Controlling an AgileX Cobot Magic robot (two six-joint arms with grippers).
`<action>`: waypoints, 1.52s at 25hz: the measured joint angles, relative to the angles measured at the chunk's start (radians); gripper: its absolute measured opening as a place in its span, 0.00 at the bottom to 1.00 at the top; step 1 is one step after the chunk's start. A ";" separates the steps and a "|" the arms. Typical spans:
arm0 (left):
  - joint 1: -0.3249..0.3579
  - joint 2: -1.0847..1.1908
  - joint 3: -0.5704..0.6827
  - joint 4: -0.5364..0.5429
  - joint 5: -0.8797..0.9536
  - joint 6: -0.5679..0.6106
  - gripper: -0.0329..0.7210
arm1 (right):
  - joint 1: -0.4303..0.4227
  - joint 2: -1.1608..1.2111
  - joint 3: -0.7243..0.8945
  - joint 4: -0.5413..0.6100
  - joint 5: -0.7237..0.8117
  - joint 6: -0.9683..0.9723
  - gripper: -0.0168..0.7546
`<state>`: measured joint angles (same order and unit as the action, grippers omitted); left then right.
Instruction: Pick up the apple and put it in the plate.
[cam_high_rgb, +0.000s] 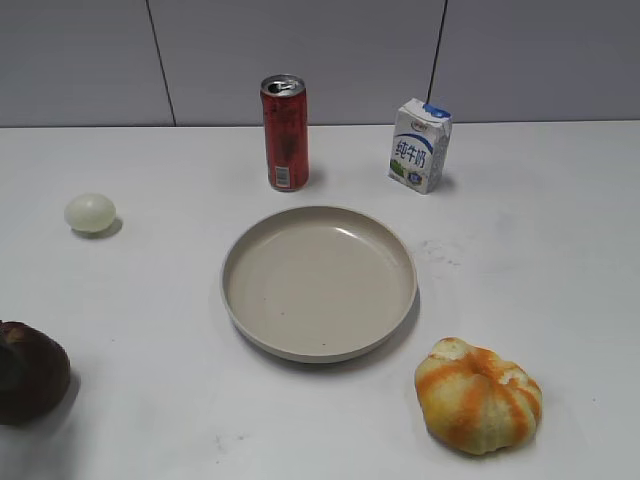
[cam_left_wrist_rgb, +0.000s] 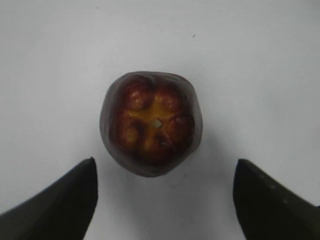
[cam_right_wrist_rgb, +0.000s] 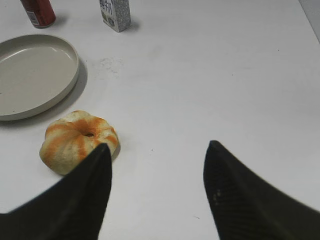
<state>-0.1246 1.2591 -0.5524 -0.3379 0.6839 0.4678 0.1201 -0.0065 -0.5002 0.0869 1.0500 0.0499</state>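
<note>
The dark maroon apple (cam_high_rgb: 28, 372) sits at the table's front left edge in the exterior view. In the left wrist view the apple (cam_left_wrist_rgb: 151, 123) shows its yellowish dimpled top, and my left gripper (cam_left_wrist_rgb: 165, 162) is open just short of it, a finger on either side of the gap. The beige plate (cam_high_rgb: 318, 340) lies empty in the middle of the table; its rim also shows in the right wrist view (cam_right_wrist_rgb: 72, 75). My right gripper (cam_right_wrist_rgb: 157, 146) is open and empty over bare table. Neither gripper shows in the exterior view.
An orange-and-yellow pumpkin-like fruit (cam_high_rgb: 479, 394) lies front right, next to my right gripper's left finger (cam_right_wrist_rgb: 75, 140). A red can (cam_high_rgb: 285, 133) and a milk carton (cam_high_rgb: 419, 145) stand behind the plate. A pale egg-like ball (cam_high_rgb: 90, 213) lies at the left.
</note>
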 joint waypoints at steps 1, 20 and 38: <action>0.000 0.028 -0.004 0.000 -0.011 0.001 0.90 | 0.000 0.000 0.000 0.000 0.000 0.000 0.60; 0.000 0.230 -0.108 0.006 0.006 0.002 0.79 | 0.000 0.000 0.000 0.000 0.000 0.000 0.60; -0.471 0.527 -0.753 0.009 0.044 0.002 0.78 | 0.000 0.000 0.000 0.000 -0.001 0.000 0.60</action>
<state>-0.5954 1.7859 -1.3057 -0.3289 0.7282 0.4698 0.1201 -0.0065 -0.5002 0.0869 1.0492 0.0499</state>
